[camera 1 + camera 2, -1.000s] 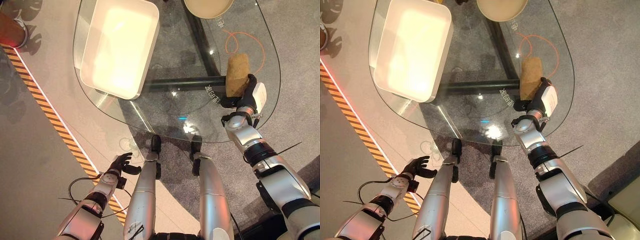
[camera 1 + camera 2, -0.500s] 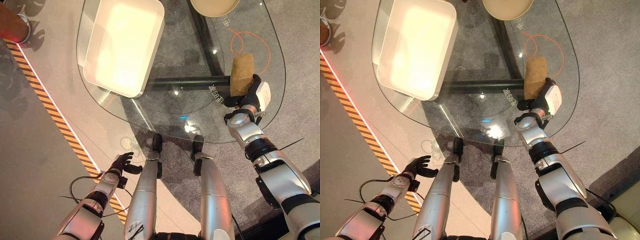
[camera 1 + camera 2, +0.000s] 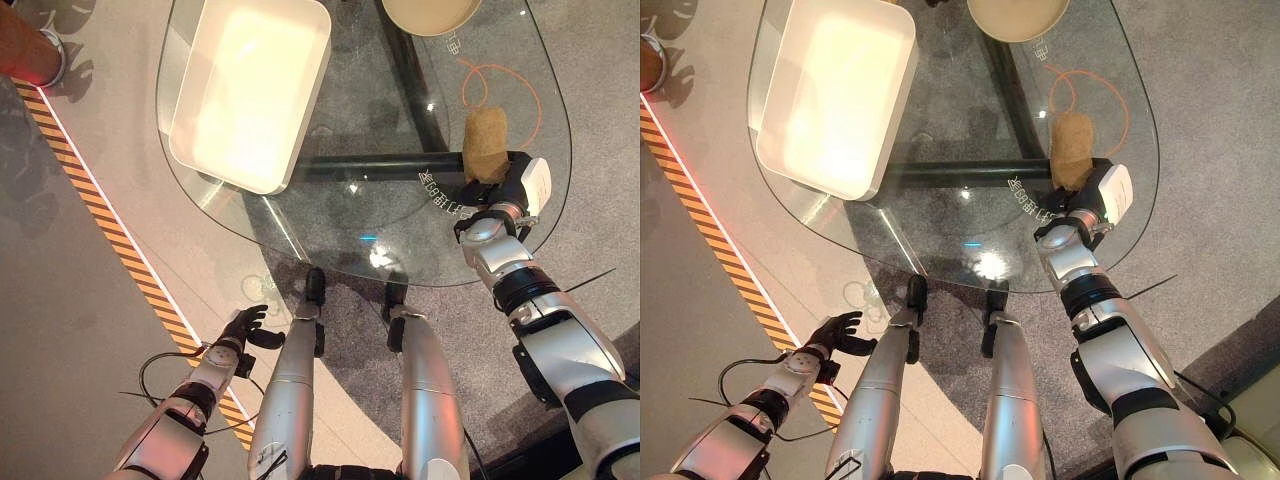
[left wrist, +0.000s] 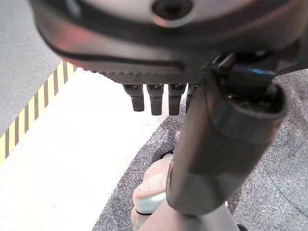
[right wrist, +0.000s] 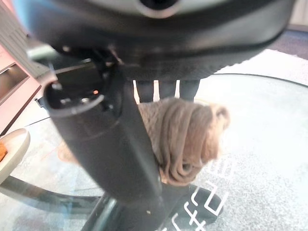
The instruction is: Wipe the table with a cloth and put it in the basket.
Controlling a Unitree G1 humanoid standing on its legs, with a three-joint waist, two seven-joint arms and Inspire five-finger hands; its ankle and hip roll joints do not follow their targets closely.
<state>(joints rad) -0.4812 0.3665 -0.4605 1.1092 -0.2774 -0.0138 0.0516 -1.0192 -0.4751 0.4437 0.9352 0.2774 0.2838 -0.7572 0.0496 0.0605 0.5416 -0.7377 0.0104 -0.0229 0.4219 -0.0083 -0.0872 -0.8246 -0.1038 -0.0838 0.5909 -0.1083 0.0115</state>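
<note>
The glass surface (image 3: 330, 215) carries a white basket (image 3: 250, 90) on the robot's left part and a beige bowl (image 3: 430, 12) at the far edge. The brown cloth (image 3: 484, 143), bunched up, lies on the right part of the glass. The right robot hand (image 3: 505, 180) is closing its fingers and thumb around the cloth, so the wiping step seems to be in hand. Next the cloth needs dragging across the glass, then carrying to the basket. The left robot hand (image 3: 243, 328) hangs low beside the surface, fingers relaxed and empty.
</note>
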